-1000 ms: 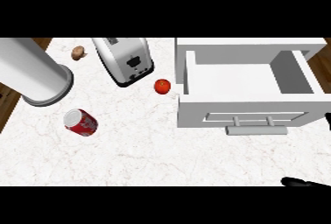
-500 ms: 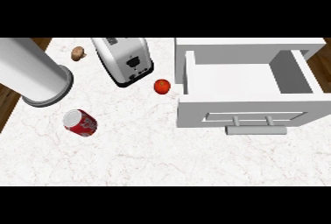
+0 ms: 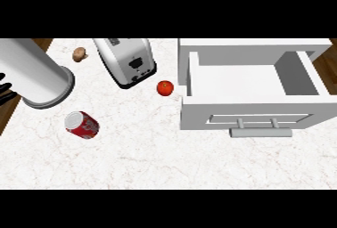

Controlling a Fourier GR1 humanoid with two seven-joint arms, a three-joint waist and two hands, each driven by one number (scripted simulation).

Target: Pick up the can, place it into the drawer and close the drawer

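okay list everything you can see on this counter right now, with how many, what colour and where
can: one, red with white markings, standing upright on the counter at the left
drawer: one, white with a grey handle, pulled open at the right, nothing visible inside
tomato: one, red, just left of the drawer
toaster: one, silver and black, top centre-left
cylinder: one, large, white-grey, top left
small round item: one, brown, between cylinder and toaster; too small to identify
counter: one, white marble
hand: dark fingers just showing at the left edge; which hand is unclear
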